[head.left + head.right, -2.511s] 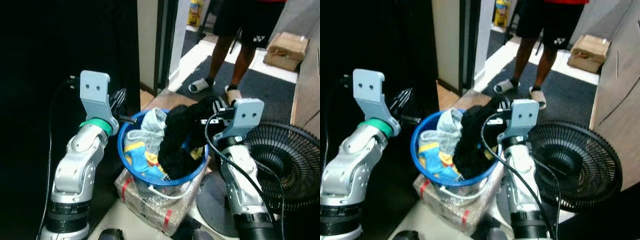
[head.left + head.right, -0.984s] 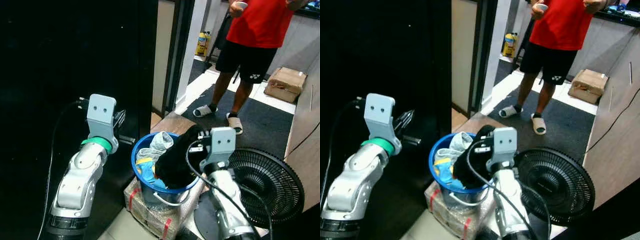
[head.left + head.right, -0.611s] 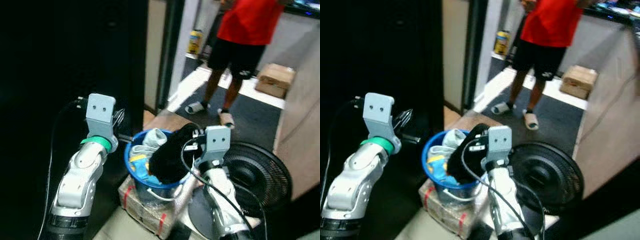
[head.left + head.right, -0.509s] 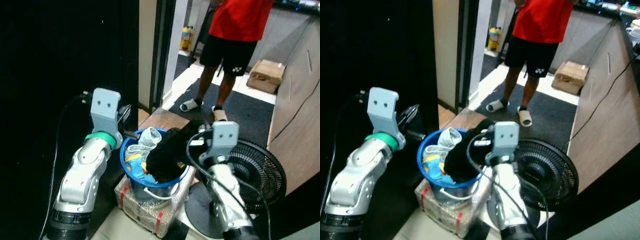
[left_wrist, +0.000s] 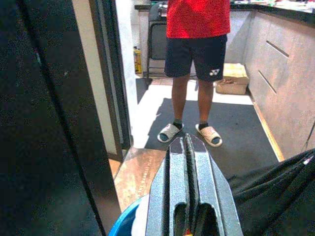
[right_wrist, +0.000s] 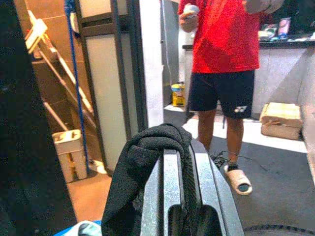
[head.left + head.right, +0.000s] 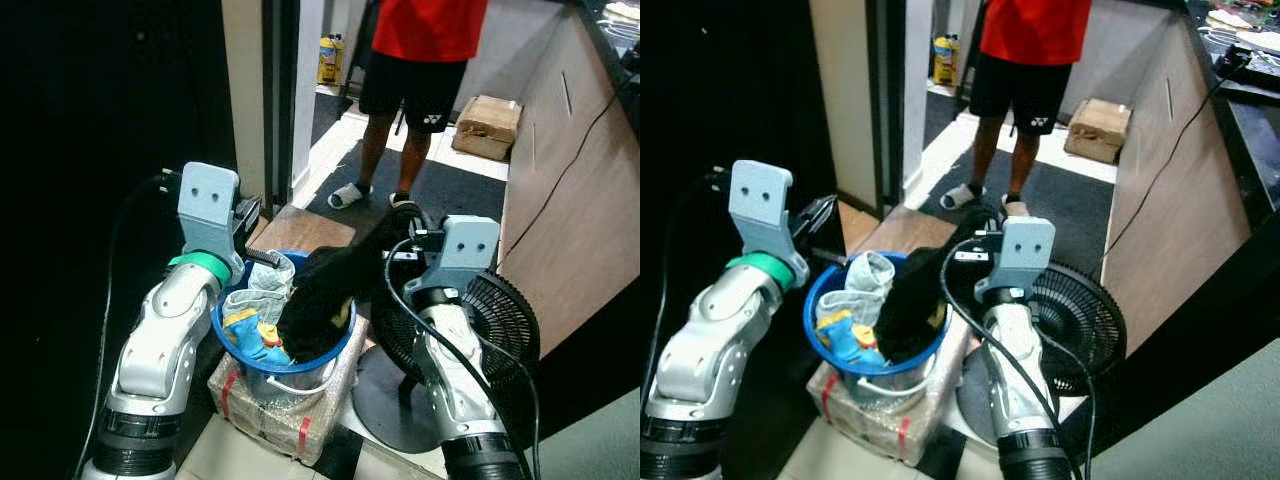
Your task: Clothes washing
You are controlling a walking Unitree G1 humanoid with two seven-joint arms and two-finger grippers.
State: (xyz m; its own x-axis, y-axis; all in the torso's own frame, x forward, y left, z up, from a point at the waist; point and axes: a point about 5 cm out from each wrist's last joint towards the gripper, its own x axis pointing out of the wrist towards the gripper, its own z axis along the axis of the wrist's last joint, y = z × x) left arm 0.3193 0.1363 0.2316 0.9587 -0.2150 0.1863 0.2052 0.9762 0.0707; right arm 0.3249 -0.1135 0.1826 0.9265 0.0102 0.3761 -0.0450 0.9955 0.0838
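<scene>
**Head views: the right gripper lifts a black garment from a full laundry basin**

Head views show a blue basin (image 7: 240, 345) standing between the 2 arms, on a wrapped bundle (image 7: 280, 405) on the floor. The left gripper (image 7: 262, 256) sits at the basin's far left rim; in its wrist view the fingers (image 5: 178, 167) are pressed together with only a hairline slit, and the rim itself cannot be seen between them, so I judge that it is shut and empty, above the rim. The right gripper (image 6: 178, 162) has its fingers closed with a black garment (image 7: 325, 295) draped over and between them; it does not hold the rim.

The basin looks like stiff plastic, so the rim would be the place to hold, on opposite sides. The load is soft and probably light: the black garment, a pale cloth (image 7: 262, 295) and something blue and yellow (image 7: 245, 330). Loose cloth could slide out if the basin tips.

A fan (image 7: 480, 320) stands just beside the right arm. A person (image 7: 415, 60) stands ahead, cut off at the chest.
</scene>
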